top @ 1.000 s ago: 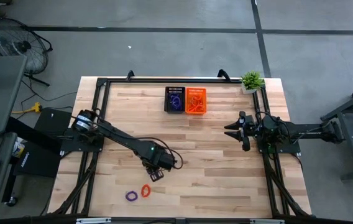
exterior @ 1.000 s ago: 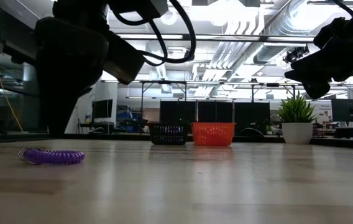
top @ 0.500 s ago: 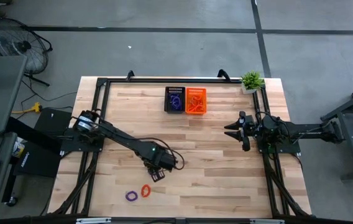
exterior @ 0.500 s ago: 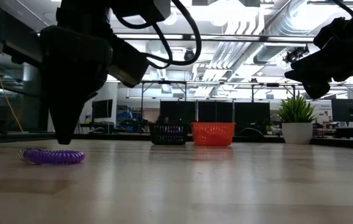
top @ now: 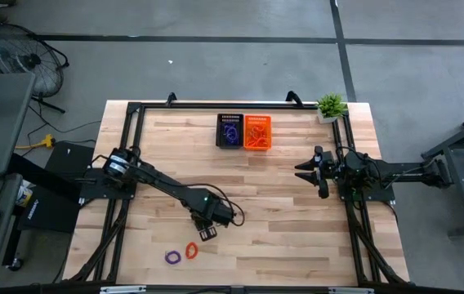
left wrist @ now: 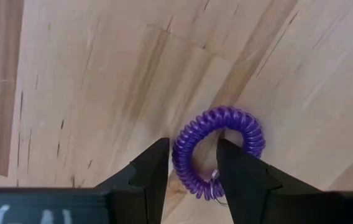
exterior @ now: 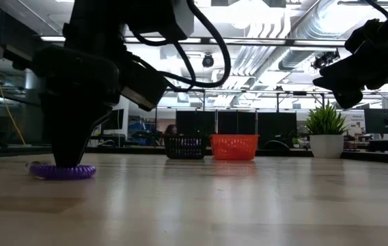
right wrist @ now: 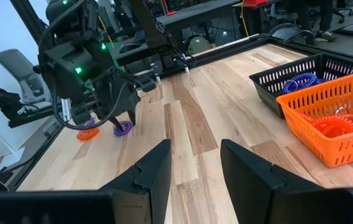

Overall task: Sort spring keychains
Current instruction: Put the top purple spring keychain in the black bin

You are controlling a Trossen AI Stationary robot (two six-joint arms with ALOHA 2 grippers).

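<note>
Left wrist view is showing the left end effector [left wrist: 192,163] sitting low over the pale wooden worktop [left wrist: 89,81], its two dark fingers parted and straddling the near rim of a purple coiled spring keychain [left wrist: 219,149], nothing pinched yet. From above, another purple keychain [top: 173,257] is lying near the worktop's front edge, just beside an orange coiled spring keychain [top: 191,249]. The black slotted plastic basket [top: 230,131] and orange slotted plastic basket [top: 257,132] are standing side by side, at the far edge. The right end effector [right wrist: 192,163] is waiting at the right side, fingers apart and empty. The danger: the springy coil squirting sideways, or the fingers scraping the wood, if the approach is slightly off-centre.
</note>
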